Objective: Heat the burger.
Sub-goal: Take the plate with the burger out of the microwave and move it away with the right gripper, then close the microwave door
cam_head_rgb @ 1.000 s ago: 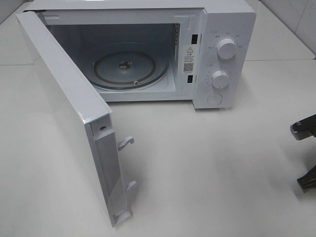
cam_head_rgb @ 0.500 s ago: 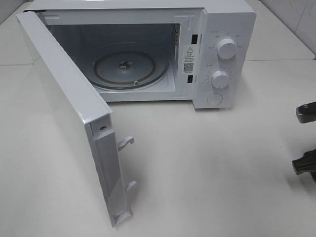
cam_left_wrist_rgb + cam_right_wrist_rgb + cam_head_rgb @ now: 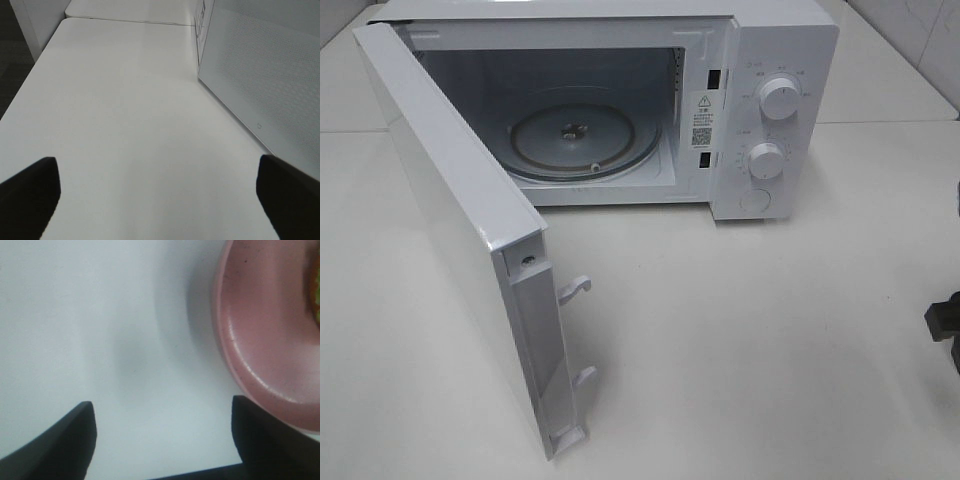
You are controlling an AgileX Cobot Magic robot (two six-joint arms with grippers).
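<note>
The microwave stood at the far edge of the white worktop, its door swung wide toward the near left corner. Inside, the glass turntable lay bare. Two round knobs sat one above the other on the panel at the right side of the oven, with a flat round button below them.

At the right edge of the worktop only a dark bit of the right gripper showed from above. From its own camera the two dark fingers stood well apart with nothing between them, hanging over bare worktop. Just beside one finger lay the pink plate, and on it, at the very border of the picture, a sliver of green and orange that I took for the burger; little more of it could be made out.

The left gripper hung over the left side of the worktop, its fingers spread wide and holding nothing, with the microwave's perforated side close by.
</note>
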